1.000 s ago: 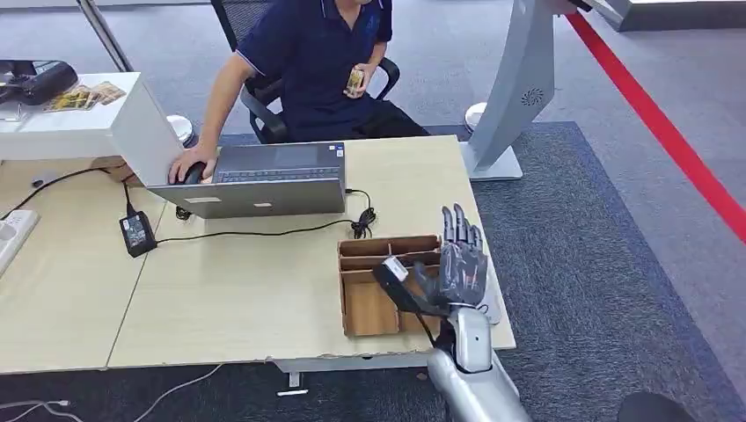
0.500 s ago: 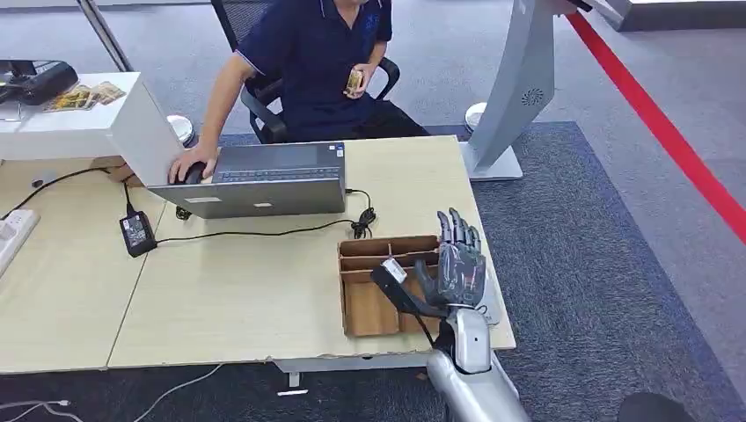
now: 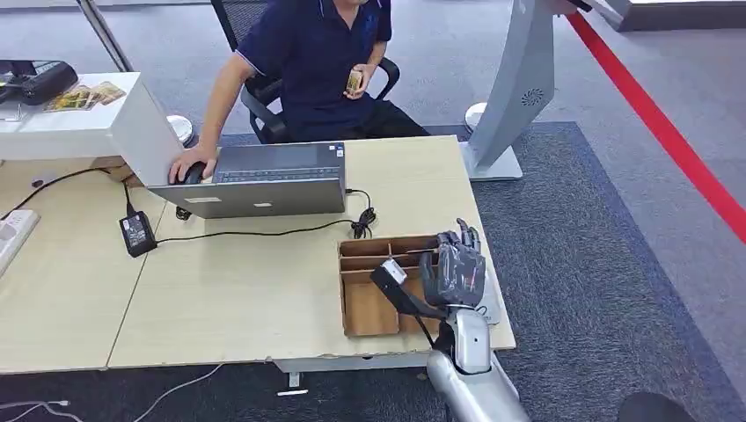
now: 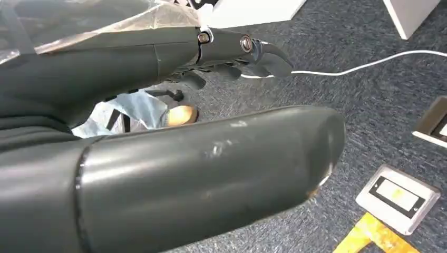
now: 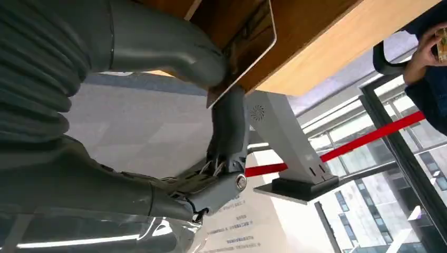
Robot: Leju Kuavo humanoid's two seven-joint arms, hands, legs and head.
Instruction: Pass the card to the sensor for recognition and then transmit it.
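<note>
right hand (image 3: 457, 271) is up over the right end of the table (image 3: 220, 299), sitting above the wooden tray (image 3: 369, 308) w/ its dividers. fingers (image 3: 464, 239) are curled forward at the tips, thumb on the tray side. in the right wrist view the thumb and a finger (image 5: 229, 126) are pinched on the edge of a flat card (image 5: 248, 50), brownish w/ a pale rim, so the card's held in that hand, over the tray area near the table's front right corner. there's also a black block w/ a white label (image 3: 393, 280) on a cable just beside the hand, touching or not i can't tell.

left hand (image 4: 232, 50) hangs low over grey carpet, fingers loosely curled w/ nothing in them afaict.

behind the table a person in a dark blue shirt (image 3: 312, 53) sits on an office chair, one hand (image 3: 192, 163) by the open laptop (image 3: 259, 180), other hand holding smth small at chest height. black power brick (image 3: 136, 233) + cable lie on the table's left part. grey stand (image 3: 519, 88) is off the far right corner.
</note>
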